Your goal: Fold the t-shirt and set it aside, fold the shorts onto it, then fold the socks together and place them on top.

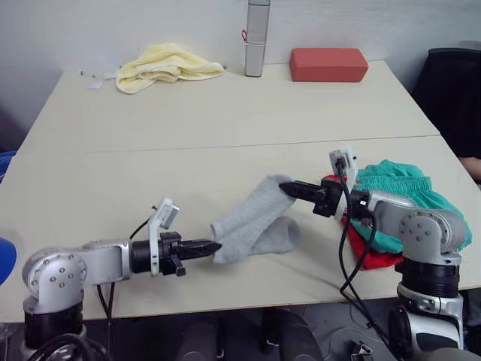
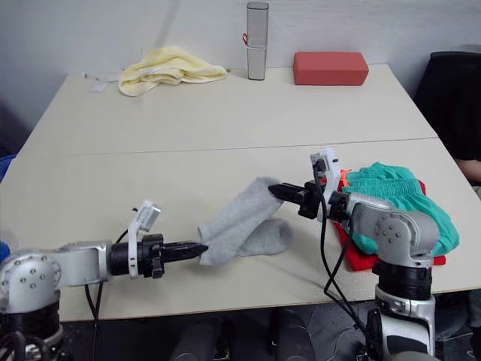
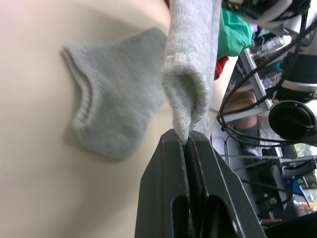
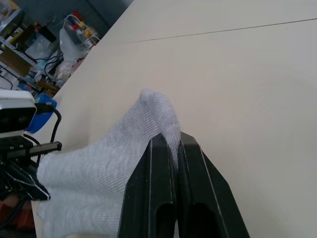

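Note:
Two light grey socks (image 1: 252, 222) lie near the table's front edge, one stretched over the other. My left gripper (image 1: 215, 246) is shut on the upper sock's near-left end, the cuff (image 3: 185, 106). My right gripper (image 1: 285, 186) is shut on that same sock's far-right end (image 4: 158, 111). The lower sock (image 3: 111, 111) rests flat on the table. At the right edge the teal-green shorts (image 1: 402, 192) lie folded on the red t-shirt (image 1: 376, 256), behind my right arm.
A pale yellow towel (image 1: 167, 65) lies at the table's back left. A grey upright canister (image 1: 256, 37) and a brick-red block (image 1: 328, 64) stand along the back edge. A dark chair (image 1: 453, 94) sits off the right side.

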Tool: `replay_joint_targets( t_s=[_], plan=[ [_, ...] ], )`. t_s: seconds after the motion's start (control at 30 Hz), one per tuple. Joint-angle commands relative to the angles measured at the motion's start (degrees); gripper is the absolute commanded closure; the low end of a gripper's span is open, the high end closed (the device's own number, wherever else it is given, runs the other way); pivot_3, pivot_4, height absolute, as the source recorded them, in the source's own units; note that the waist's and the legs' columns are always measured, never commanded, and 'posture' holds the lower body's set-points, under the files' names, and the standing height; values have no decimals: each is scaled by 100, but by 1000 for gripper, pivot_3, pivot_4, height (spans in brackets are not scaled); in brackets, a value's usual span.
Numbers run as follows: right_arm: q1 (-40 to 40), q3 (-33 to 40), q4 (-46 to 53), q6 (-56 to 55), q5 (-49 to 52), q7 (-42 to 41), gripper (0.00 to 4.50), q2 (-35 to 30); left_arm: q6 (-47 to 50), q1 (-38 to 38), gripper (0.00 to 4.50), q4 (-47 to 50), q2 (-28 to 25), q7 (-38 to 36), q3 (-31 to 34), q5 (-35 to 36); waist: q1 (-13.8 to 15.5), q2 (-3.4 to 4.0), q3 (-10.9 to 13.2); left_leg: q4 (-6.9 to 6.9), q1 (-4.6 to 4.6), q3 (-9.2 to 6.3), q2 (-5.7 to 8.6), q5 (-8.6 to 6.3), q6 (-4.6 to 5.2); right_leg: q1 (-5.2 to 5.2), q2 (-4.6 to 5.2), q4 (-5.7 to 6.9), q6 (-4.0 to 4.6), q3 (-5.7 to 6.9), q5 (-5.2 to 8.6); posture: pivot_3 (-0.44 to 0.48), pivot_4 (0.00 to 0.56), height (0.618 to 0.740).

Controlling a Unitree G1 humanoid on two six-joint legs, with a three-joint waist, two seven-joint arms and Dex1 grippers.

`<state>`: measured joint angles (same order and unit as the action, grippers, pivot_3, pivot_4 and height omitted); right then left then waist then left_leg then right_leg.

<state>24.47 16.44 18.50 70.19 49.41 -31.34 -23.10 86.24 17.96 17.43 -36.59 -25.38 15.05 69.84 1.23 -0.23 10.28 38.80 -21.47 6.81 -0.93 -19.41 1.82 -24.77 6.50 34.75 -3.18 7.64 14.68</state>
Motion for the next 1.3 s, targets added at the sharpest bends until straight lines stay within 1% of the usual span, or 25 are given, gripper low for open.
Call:
replay_joint_targets(
  t_s=[0.03, 0.17, 0.23, 0.4, 0.57, 0.73, 1.0, 1.17, 1.3],
  plan=[
    [-372, 152, 754, -58, 302, 267, 4470, 42, -10, 385, 4500, -442, -280, -535, -355, -172, -8, 1, 0, -5, 0, 5, 1, 0, -1, -3, 0, -2, 0, -3, 0, 0, 150, 740],
    [-824, 239, 1202, -202, 394, 677, 4470, 124, -137, 767, 4500, -897, -589, -1071, -874, -532, -54, -2, 2, -15, 0, 11, 3, 3, 2, -5, 0, -4, -2, -7, -1, 0, 150, 740],
    [-1035, 321, 1395, -356, 404, 852, 4470, 165, -196, 940, 4500, -1085, -663, -1293, -1067, -681, -66, -4, 4, -29, 3, 11, 3, 10, -1, -8, -3, -6, -2, -8, 0, 0, 150, 740],
    [-1628, 414, 1867, -856, 425, 1234, 4470, 373, -155, 1277, 4500, -1506, -639, -1621, -1363, -930, -113, -5, 5, -62, 4, 13, 7, 33, -8, -21, -5, -10, 2, -8, 2, 0, 150, 740],
    [-2343, 32, 2237, -1309, 185, 1296, 4470, 348, 65, 1507, 4500, -1753, -482, -1652, -1528, -1096, -130, -9, 7, -67, 4, 15, 7, 36, -8, -25, -6, -2, 2, -11, 3, 0, 150, 740],
    [-2818, -232, 2410, -1644, 73, 1488, 4470, 468, 246, 1697, 4500, -1962, -362, -1666, -1537, -1220, -130, -13, 9, -65, 6, 16, 7, 39, -8, -26, -6, -1, 2, -15, 3, 0, 150, 740],
    [-2980, -762, 2300, -2112, -273, 1537, 4470, 493, 611, 1890, 4500, -2288, -324, -1654, -1457, -1314, -129, -14, 9, -64, 7, 16, 7, 40, -9, -26, -6, 0, 1, -18, 4, 0, 150, 740],
    [-2919, -800, 2258, -2299, -236, 1511, 4470, 507, 626, 1890, 4500, -2302, -499, -1778, -1569, -1159, -135, -14, 10, -64, 7, 15, 7, 41, -10, -26, -6, 2, 2, -18, 4, 0, 150, 740],
    [-2842, -747, 2184, -2425, -232, 1488, 4470, 431, 626, 1807, 4500, -2268, -409, -1782, -1568, -1110, -131, -15, 10, -64, 7, 16, 7, 42, -11, -27, -6, 3, 3, -18, 5, 0, 150, 740]
  ],
)
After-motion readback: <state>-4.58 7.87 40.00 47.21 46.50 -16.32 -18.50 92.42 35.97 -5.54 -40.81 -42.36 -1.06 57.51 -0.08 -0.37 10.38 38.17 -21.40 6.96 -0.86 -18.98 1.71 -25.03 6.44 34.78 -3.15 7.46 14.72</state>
